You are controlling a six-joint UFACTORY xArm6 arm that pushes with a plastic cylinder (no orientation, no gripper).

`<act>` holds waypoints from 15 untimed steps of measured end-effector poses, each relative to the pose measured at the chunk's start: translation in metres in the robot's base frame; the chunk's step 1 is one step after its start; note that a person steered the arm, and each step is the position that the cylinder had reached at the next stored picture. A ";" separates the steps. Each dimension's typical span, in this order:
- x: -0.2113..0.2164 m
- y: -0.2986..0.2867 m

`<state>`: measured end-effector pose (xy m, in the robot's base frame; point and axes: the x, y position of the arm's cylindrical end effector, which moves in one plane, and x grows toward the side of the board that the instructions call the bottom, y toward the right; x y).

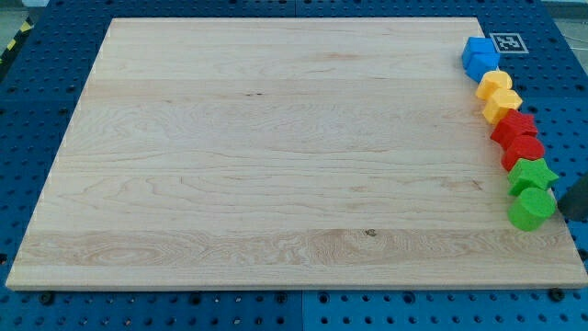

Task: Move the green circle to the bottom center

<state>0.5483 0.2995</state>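
Blue pegboard frames the pale wooden tabletop, whose blocks all crowd its right edge in one column, apparently parked out of the way; the green circle sits lowest there, touching the green star above it

A dark shape just right of the green circle may be my tip, though the frame edge cuts it, and this tool is a bare rod with nothing to spread or pinch; from that side, I judge, a leftward push would carry the circle toward bottom center

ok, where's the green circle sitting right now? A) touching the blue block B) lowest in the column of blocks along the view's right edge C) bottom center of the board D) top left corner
B: the green circle is the lowest of the blocks lined up along the board's right edge, just below the green star and far from the blue block at the top of the column.
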 end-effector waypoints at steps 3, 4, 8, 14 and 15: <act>0.000 -0.083; 0.000 -0.078; 0.004 -0.166; 0.016 -0.221; 0.015 -0.163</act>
<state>0.5634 0.1364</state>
